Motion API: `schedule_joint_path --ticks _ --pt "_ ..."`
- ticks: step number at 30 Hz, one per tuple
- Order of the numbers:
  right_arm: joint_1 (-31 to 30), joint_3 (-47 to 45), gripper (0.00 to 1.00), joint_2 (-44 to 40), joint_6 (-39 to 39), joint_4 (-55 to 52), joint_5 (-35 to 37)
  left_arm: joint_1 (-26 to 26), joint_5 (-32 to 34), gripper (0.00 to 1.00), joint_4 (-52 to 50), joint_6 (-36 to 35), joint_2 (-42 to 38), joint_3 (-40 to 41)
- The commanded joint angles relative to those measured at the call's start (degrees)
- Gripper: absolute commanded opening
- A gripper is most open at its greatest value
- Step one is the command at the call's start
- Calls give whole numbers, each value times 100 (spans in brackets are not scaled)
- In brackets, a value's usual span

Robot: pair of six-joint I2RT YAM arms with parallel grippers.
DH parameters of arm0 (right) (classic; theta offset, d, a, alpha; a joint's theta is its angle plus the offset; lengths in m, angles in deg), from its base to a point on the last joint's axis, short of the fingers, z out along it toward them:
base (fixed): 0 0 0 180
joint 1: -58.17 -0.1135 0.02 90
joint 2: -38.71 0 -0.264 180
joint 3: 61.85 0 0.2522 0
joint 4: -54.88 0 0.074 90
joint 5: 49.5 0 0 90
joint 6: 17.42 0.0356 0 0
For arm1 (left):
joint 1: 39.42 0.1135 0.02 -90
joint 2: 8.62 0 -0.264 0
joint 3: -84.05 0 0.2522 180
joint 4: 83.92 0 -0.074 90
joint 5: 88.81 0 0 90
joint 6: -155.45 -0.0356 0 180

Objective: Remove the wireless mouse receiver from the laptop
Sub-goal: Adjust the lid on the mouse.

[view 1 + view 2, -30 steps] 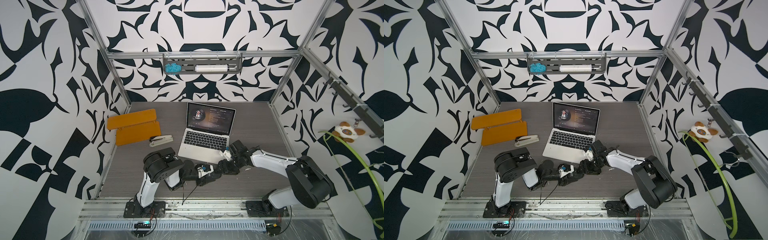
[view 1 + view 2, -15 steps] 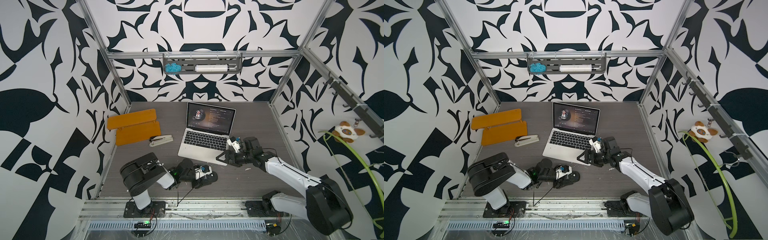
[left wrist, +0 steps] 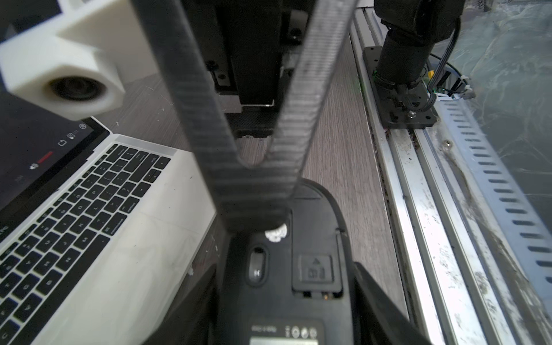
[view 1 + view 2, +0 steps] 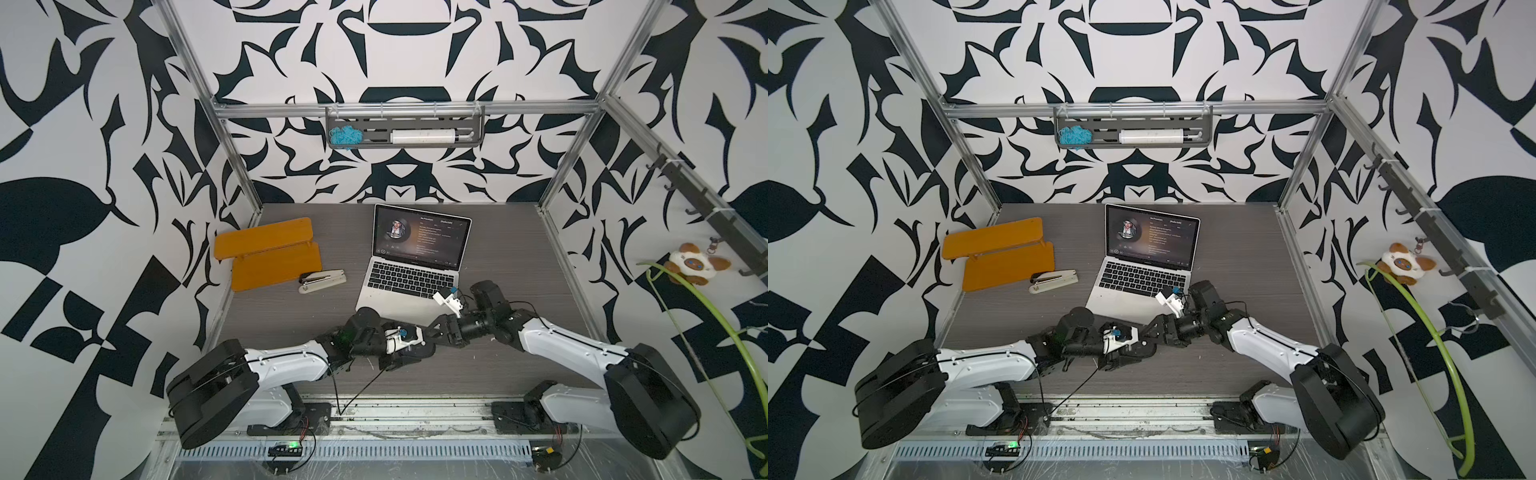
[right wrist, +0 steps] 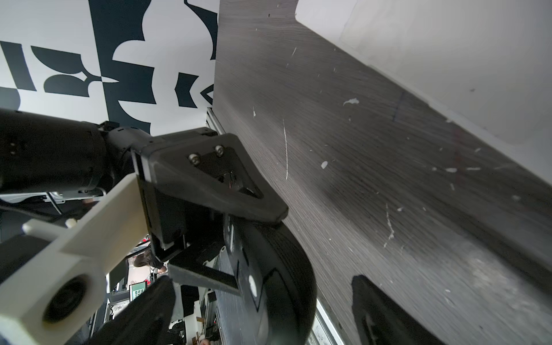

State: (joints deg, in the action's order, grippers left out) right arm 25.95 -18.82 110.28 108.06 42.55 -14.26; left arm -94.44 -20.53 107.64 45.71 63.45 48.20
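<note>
The silver laptop (image 4: 409, 282) (image 4: 1142, 276) (image 3: 119, 254) stands open mid-table with its screen lit. No wireless mouse receiver shows in any view. Just in front of the laptop, my left gripper (image 4: 409, 347) (image 4: 1125, 345) (image 3: 285, 313) is shut on a black computer mouse (image 4: 415, 353) (image 3: 280, 298) (image 5: 283, 268), turned underside up, with a jaw on each flank. My right gripper (image 4: 434, 330) (image 4: 1150, 332) (image 5: 263, 313) is open and straddles the mouse's far end. Table shows between one of its fingers (image 5: 382, 313) and the mouse.
Two orange boards (image 4: 270, 257) and a white stapler (image 4: 322, 281) lie at the left. A metal rail (image 3: 418, 224) runs along the table's front edge, close to the mouse. A shelf (image 4: 405, 135) hangs on the back wall. A plush toy (image 4: 690, 268) hangs at the right.
My right gripper has swung from beside the laptop's front right corner over to the mouse. The left gripper has kept hold of the mouse while its arm has dropped lower.
</note>
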Motion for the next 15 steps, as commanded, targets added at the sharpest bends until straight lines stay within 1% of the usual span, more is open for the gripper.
schedule_joint_path --ticks 1,3,9,12,15 --pt "-109 83 91 -3 184 496 -149 -8 40 22 -289 -73 -211 -44" --pt "-188 14 88 34 280 665 -164 -8 86 22 -305 -73 -283 -34" --pt "-269 -219 90 302 545 1186 -140 18 106 23 -244 -73 -544 28" --pt "-293 -236 89 344 622 1382 -143 49 106 23 -290 -99 -577 34" --pt "-329 -280 82 347 800 1698 -202 62 97 23 -269 -91 -596 61"
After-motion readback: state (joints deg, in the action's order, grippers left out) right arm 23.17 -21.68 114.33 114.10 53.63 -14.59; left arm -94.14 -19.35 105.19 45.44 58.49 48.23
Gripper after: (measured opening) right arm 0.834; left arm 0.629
